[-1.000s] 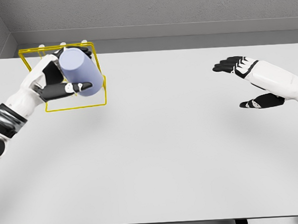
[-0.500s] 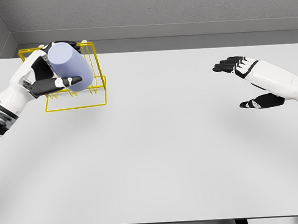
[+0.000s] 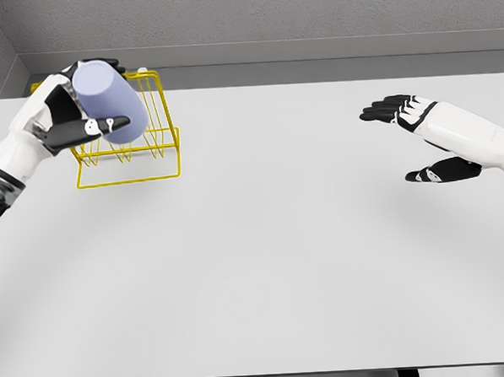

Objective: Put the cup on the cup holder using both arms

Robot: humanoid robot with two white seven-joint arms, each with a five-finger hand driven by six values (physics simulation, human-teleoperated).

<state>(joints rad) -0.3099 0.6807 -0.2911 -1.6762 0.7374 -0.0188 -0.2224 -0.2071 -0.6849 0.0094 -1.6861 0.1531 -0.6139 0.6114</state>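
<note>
A lavender cup [image 3: 108, 101] is held tilted, its closed end toward the upper left, above the yellow wire cup holder [image 3: 141, 165] at the table's far left. My left hand [image 3: 70, 109] is shut on the cup, thumb across its front and fingers behind it. The cup overlaps the holder's upright prongs; I cannot tell whether it touches them. My right hand [image 3: 410, 138] hovers at the right side of the table, fingers spread and holding nothing.
The white table [image 3: 272, 255] stretches across the view, with a grey wall behind its far edge. The holder stands near the table's far left corner.
My left hand has carried the cup up and to the left, toward the back of the holder. The right hand has not moved.
</note>
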